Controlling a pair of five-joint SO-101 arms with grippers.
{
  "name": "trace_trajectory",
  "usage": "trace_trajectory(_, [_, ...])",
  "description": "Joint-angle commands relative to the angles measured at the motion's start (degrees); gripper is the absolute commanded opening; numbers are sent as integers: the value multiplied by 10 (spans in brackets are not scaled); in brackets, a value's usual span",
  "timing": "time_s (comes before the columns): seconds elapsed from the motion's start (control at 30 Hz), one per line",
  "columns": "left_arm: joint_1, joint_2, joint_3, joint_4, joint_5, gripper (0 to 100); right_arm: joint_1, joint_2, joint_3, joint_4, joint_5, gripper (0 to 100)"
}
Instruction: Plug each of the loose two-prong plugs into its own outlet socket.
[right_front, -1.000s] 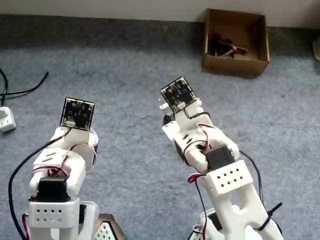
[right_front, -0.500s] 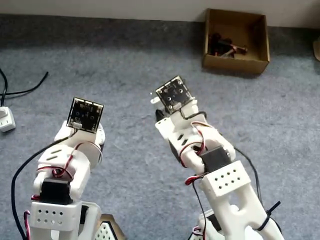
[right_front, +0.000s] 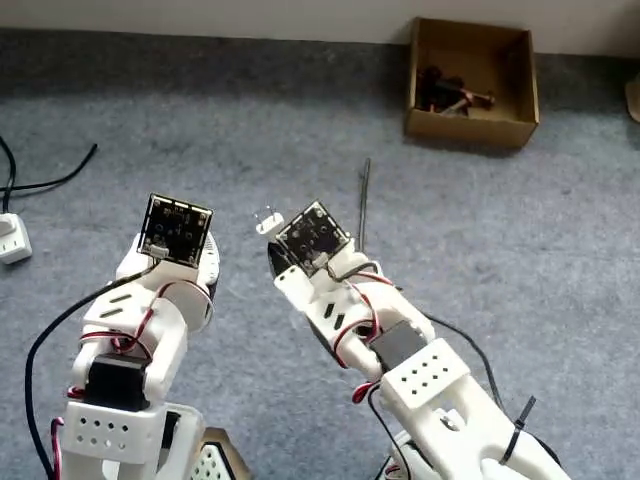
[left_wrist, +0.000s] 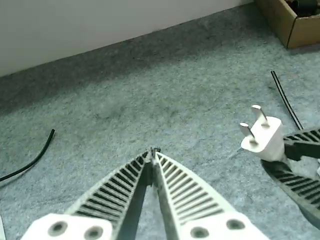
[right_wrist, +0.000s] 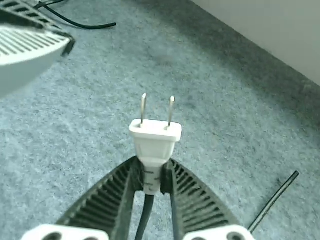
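A white two-prong plug (right_wrist: 154, 137) on a black cord sits between the fingers of my right gripper (right_wrist: 152, 169), prongs pointing away from the wrist, held above the grey carpet. In the high view the plug (right_front: 266, 220) pokes out just left of the right arm's camera board. My left gripper (left_wrist: 152, 152) is shut with nothing in it, well above the carpet; the held plug (left_wrist: 260, 135) hangs close on its right side. A white outlet block (right_front: 10, 238) lies at the far left edge of the carpet.
A cardboard box (right_front: 470, 80) with dark parts stands at the back right. A thin black cord (right_front: 363, 205) runs along the carpet behind the right arm. Another black cable (right_front: 55, 180) trails near the outlet block. A left finger (right_wrist: 30, 45) shows near the plug.
My right arm has swung left, carrying the plug toward the left arm and uncovering the black cord behind it. My left arm has edged slightly right.
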Motion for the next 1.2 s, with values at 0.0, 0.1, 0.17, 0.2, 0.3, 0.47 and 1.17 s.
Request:
trace_trajectory(0.0, [17, -8, -3, -24, 6, 6, -8, -16, 11, -60, -3, 5])
trace_trajectory(0.1, [35, -8, 9, -41, 7, 6, -24, -16, 12, -63, -3, 5])
trace_trajectory(0.17, [53, -8, 36, -69, 5, 6, -44, -16, 12, -63, -3, 5])
trace_trajectory(0.2, [57, -8, 50, -84, 4, 6, -53, -16, 12, -63, -3, 5])
trace_trajectory(0.3, [58, -8, 73, -117, 4, 6, -68, -16, 12, -63, -3, 5])
trace_trajectory(0.47, [61, -8, 72, -125, 4, 6, -73, -16, 12, -63, -3, 5])
trace_trajectory(1.17, [114, -255, 94, -22, -25, 6, -95, -17, 14, -63, -2, 5])
